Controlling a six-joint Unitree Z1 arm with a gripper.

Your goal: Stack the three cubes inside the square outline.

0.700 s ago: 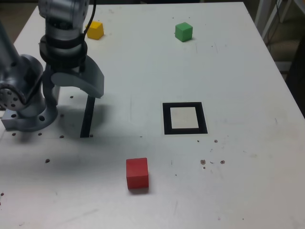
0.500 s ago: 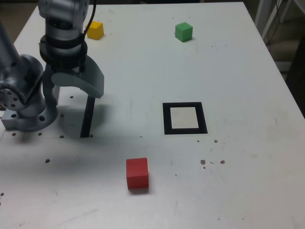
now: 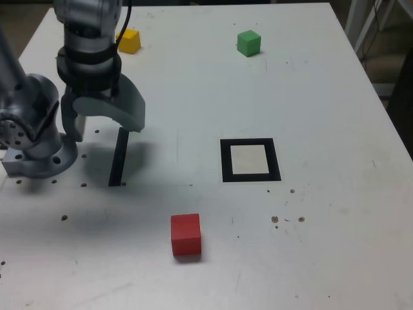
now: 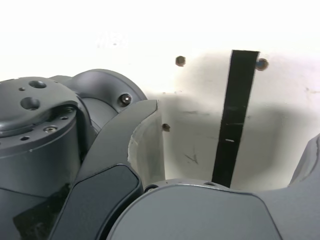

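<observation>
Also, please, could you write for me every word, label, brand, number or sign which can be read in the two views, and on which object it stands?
There is no text that I can read in either view.
Red, yellow and green cubes: no letters or numbers visible.
Black square outline and black strip: plain, no writing.
White table: only small holes and faint scuffs, no readable marks.

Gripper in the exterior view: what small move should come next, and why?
Probably swing the open, empty gripper off the black strip toward the red cube: all three cubes lie apart on the table, outside the square outline, and red looks like a reasonable first pick.
</observation>
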